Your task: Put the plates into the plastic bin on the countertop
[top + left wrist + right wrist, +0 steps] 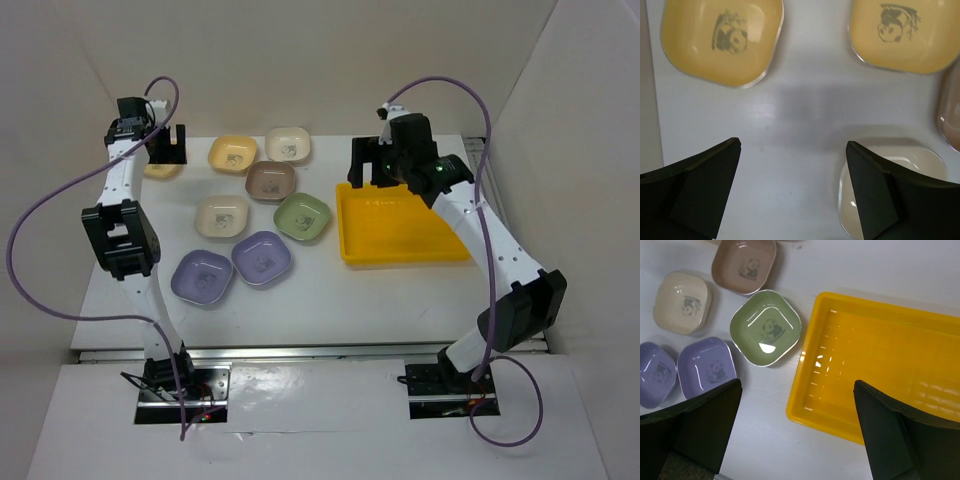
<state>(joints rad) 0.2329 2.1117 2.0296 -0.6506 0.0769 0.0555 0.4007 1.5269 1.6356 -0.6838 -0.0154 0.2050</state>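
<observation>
**Pinch a rim, do not span a plate**

All 8 plates lie on the table, left of the bin, which holds nothing yet. The left claw hangs wide open and empty over bare table at the far-left corner. One yellow plate lies ahead on 1 side, a 2nd yellow one on the other, and a cream plate sits partly under 1 finger. The right claw is spread just as wide and grips nothing. It hovers over the bin's left wall, with the green plate just beside that wall.

The step in hand looks like the 1st pick. The plates are shallow, so the sound grip is probably on a rim, with 1 finger inside the dish and 1 outside. The left claw should shift over a yellow plate's edge before descending (closing where it hangs would catch only air). The green plate probably gives the right claw the shortest carry. Come down straight, and close only once the outer finger is almost at the table. Lift clear of the neighbouring plates, keep the plate level, and let go low inside the bin.
</observation>
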